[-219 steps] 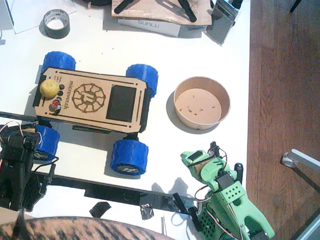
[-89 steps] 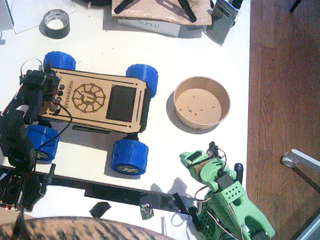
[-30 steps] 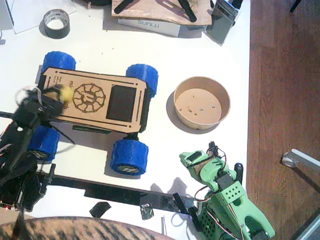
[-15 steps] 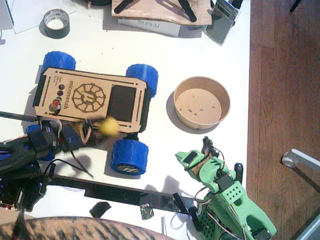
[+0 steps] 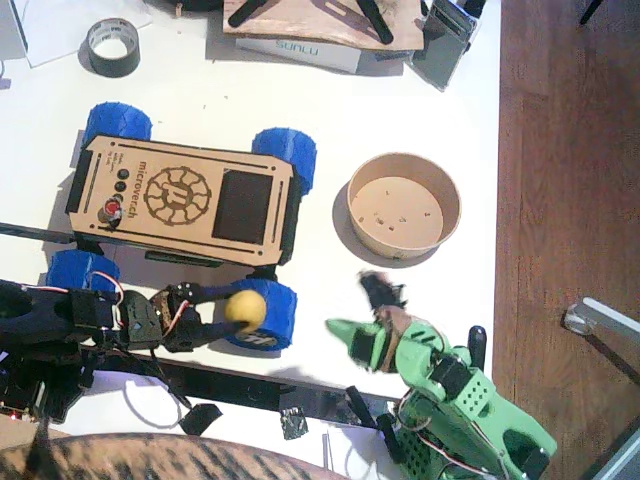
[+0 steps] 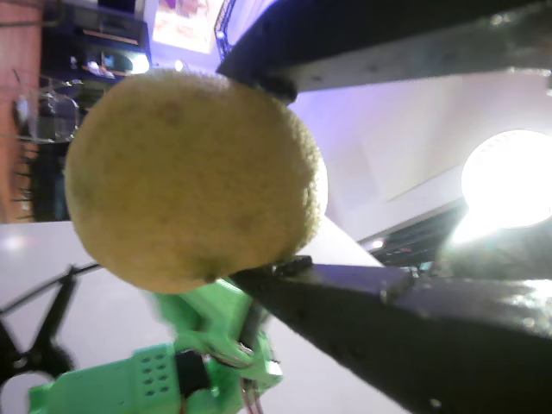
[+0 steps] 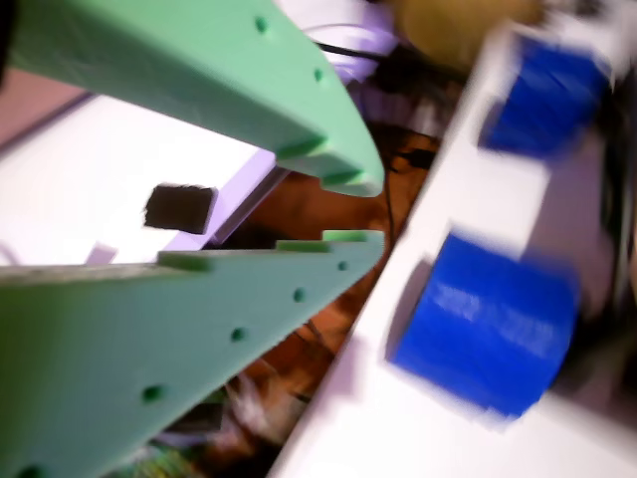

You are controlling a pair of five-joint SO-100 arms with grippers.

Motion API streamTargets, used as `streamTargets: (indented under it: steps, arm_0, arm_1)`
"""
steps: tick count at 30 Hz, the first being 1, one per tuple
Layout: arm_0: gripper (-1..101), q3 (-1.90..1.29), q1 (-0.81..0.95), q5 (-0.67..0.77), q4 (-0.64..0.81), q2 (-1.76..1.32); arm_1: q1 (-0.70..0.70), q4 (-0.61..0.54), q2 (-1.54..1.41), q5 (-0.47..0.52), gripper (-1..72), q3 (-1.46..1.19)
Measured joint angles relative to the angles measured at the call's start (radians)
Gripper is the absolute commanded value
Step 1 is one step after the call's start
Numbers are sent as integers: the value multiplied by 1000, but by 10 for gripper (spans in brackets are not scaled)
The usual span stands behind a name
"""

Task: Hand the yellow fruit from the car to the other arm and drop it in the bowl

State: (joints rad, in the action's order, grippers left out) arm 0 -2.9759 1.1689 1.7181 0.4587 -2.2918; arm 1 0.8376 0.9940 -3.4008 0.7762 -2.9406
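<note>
The left arm, black, is lying low along the near edge of the table, reaching rightward; its tool is clamping the yellow fruit, which is showing in front of the car's near right blue wheel, off the car's deck; in a wrist view the yellow fruit is filling the frame, pinched between two dark fingers, one above and one below, with green arm parts blurred behind it.

The car is standing on the table with its wooden deck facing up; the bowl is sitting to its right, apart from it, with only small specks inside.

The other arm, bright green, is leaning in from the lower right, its tool pointing left toward the fruit but not touching it; in a wrist view this tool is showing two green fingers with a narrow gap at the tips, gripping nothing, and a blurred blue wheel beyond.

A grey tape roll is lying at the far left of the table.
</note>
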Motion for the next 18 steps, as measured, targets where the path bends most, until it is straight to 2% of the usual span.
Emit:
streamTargets:
  steps: [4,8,9,11,14,18]
  arm_0:
    - [2,0,-3,0,97,83]
    - [2,0,0,0,135,112]
    - [2,0,0,0,135,114]
    - [2,0,0,0,135,115]
    - [2,0,0,0,137,115]
    - [2,0,0,0,137,115]
  arm_1:
    - [103,-5,0,106,-2,0]
    - [169,-72,46,166,0,0]
    - [186,-94,63,172,28,0]
    - [218,-124,75,178,152,-2]
    - [244,-192,97,178,278,-2]
    - [244,-310,144,158,373,-2]
